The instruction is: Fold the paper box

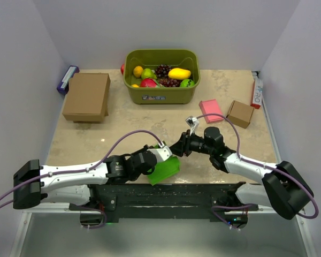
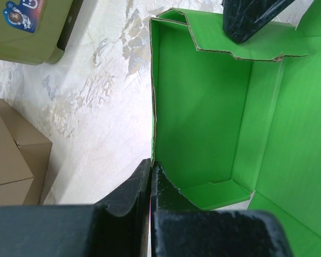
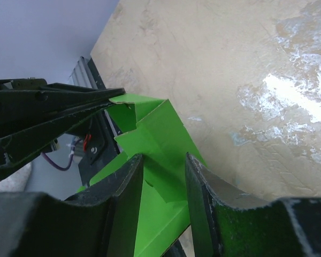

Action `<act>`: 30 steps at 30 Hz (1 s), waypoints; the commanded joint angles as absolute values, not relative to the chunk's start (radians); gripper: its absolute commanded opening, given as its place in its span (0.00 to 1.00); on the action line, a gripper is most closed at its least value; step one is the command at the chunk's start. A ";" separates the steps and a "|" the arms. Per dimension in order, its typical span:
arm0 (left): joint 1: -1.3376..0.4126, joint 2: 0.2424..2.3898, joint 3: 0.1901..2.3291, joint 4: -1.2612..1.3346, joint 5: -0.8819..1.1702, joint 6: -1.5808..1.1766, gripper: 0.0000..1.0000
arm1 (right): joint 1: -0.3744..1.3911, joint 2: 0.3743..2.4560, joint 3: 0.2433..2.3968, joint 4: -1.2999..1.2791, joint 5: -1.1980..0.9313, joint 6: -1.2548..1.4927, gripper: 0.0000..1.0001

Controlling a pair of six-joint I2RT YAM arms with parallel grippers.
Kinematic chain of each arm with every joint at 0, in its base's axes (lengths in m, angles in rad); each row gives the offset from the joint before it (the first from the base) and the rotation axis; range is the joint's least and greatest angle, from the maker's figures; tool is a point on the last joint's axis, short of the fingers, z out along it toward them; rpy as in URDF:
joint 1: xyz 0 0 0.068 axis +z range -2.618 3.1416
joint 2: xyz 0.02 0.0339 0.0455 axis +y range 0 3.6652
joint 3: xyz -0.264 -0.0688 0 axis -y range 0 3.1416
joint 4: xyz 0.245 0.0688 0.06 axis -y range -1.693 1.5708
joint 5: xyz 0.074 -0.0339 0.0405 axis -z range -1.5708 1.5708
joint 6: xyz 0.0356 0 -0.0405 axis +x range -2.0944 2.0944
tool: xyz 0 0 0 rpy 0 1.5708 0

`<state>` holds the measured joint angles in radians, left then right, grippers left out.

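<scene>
**Green box pinched at the near edge of the table**

I have the paper box [image 1: 165,168] at the near edge of the table [image 1: 123,123], right in front of my two bases and between my arms. It is half formed: an open tray with raised walls and loose flaps, tipped up on its side.

My left gripper [image 2: 151,170] is closed tight on one side wall of the box, one finger inside the wall and one outside, the thin card edge clamped between them. From my left wrist I look straight into the bare green interior.

My right gripper [image 3: 165,160] comes in from the other side, and its jaws stand apart. A folded flap at the end of the box lies in the gap between them. I cannot tell whether either finger presses on the flap.

Further back on the table sits an olive bin [image 1: 161,92] full of fruit. A brown cardboard box [image 1: 87,96] lies to its left. A pink box [image 1: 211,110] and a small cardboard box [image 1: 240,113] lie to its right, well apart from the green one.
</scene>
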<state>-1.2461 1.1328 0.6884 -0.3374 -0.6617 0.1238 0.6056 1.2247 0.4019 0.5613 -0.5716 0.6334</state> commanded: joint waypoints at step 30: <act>-1.275 1.135 0.680 -0.259 -0.508 0.152 0.00 | 0.724 1.312 0.394 0.554 -0.399 0.414 0.34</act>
<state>-1.2579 1.1320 0.6735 -0.3313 -0.5446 0.1429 0.6964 1.2949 0.3985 0.5354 -0.4702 0.4545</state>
